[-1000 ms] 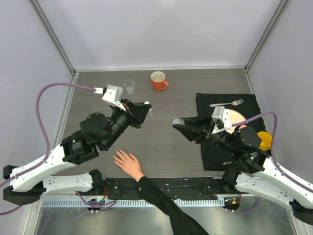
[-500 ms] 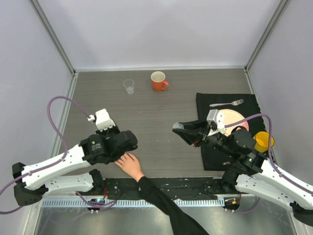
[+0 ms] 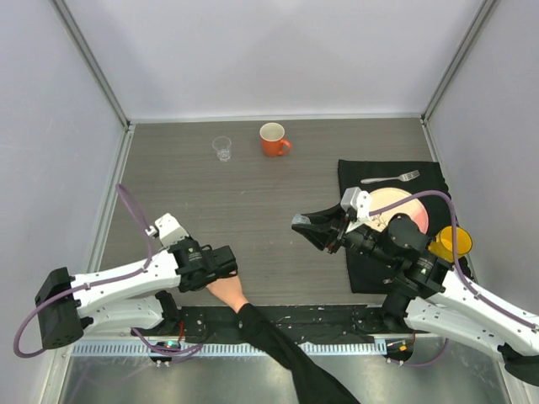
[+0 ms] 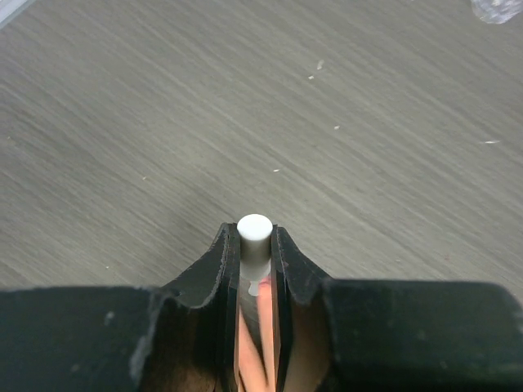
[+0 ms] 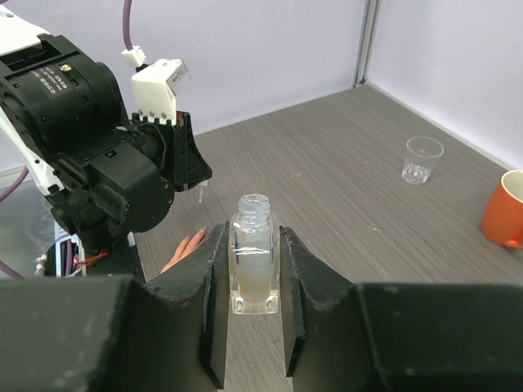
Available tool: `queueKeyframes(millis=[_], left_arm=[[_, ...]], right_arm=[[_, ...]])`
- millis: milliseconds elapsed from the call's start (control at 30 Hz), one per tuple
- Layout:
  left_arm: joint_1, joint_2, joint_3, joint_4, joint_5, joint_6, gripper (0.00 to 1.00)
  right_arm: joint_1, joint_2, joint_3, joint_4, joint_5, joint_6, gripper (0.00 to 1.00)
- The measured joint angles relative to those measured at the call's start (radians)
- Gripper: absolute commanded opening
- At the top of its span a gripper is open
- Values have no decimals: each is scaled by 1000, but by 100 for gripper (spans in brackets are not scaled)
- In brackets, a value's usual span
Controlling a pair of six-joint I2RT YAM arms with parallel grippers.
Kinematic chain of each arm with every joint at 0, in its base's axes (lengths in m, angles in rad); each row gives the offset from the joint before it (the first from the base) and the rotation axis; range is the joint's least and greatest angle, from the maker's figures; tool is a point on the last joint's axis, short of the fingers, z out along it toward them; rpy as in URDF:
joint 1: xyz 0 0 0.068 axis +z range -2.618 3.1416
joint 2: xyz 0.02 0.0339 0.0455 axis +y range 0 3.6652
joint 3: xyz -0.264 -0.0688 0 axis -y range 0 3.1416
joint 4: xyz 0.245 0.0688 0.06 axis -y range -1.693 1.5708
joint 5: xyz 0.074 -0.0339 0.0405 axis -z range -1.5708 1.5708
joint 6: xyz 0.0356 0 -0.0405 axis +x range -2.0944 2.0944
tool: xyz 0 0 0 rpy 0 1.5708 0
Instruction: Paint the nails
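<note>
A bare human hand [image 3: 226,290] with a black sleeve lies flat at the table's near edge. Its fingers also show in the right wrist view [image 5: 184,249], but the nails are too small to make out. My left gripper [image 3: 226,268] hovers over the fingertips, shut on a white brush cap [image 4: 255,237]. In the left wrist view, two pink fingers [image 4: 265,327] show between the jaws just below the cap. My right gripper [image 3: 305,223] is mid-table, shut on a small clear open bottle [image 5: 254,253] and holding it upright.
An orange mug [image 3: 272,139] and a clear plastic cup [image 3: 221,148] stand at the back. A black cloth [image 3: 362,181] on the right carries a plate, a fork [image 3: 392,177] and a yellow cup [image 3: 450,242].
My left arm has swung back and down from mid-table to the hand at the near edge, cap still in its jaws. My right gripper has drifted slightly left with the bottle.
</note>
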Motion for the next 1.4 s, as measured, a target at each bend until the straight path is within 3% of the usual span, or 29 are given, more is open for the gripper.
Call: queueKeyframes(millis=[167, 467, 833, 1400], left_arm=[[42, 15, -76, 14, 34, -35, 0], [140, 2, -164, 187, 90, 2, 0], [147, 134, -162, 281, 128, 28, 0], [153, 141, -162, 309, 160, 28, 0]], right_arm=[[0, 19, 0, -3, 0, 0, 1], [0, 19, 0, -3, 0, -1, 1], [0, 25, -16, -3, 0, -4, 1], [0, 25, -17, -2, 1, -4, 1]])
